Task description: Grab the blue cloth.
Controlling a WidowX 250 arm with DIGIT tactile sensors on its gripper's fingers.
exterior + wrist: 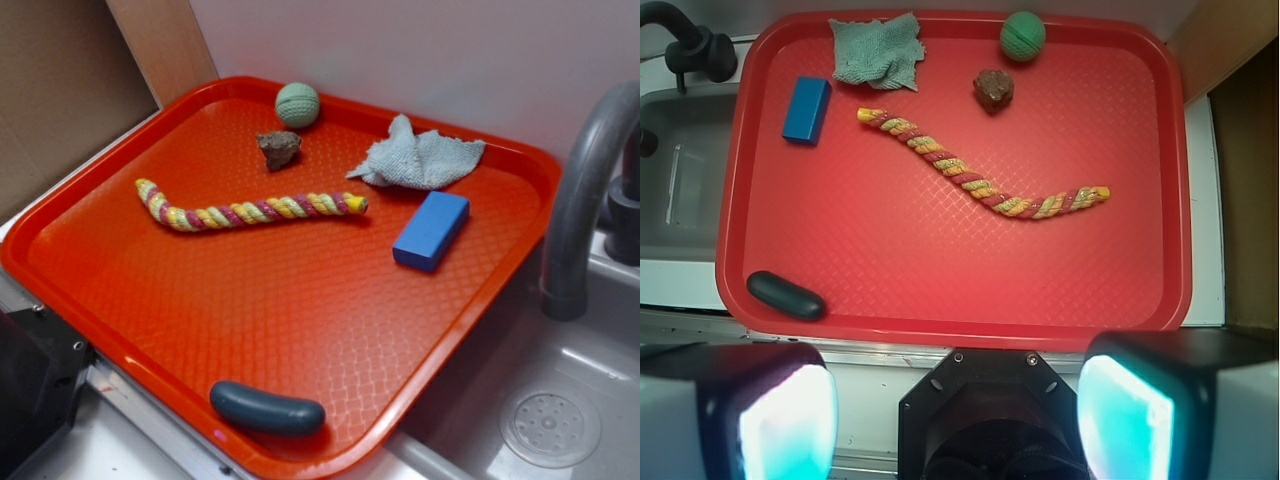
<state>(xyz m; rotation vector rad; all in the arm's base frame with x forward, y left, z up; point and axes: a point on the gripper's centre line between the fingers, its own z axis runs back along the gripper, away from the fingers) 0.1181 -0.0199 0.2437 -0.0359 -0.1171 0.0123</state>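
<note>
The blue cloth (420,158) (878,50), a crumpled pale grey-blue rag, lies at the far right corner of the red tray (130,330) (940,325). In the wrist view it sits at the top left of the tray, just above the blue block (806,109). My gripper (955,420) hangs high above the tray's near edge, far from the cloth. Its two cyan pads (788,428) stand wide apart and open, with nothing between them. The gripper does not show in the exterior view.
On the tray lie a blue block (431,230), a yellow-and-red rope (250,210) (980,187), a brown lump (279,148) (993,89), a green ball (297,104) (1023,36) and a dark oblong piece (267,408) (786,295). A sink with a grey faucet (585,200) lies to the right.
</note>
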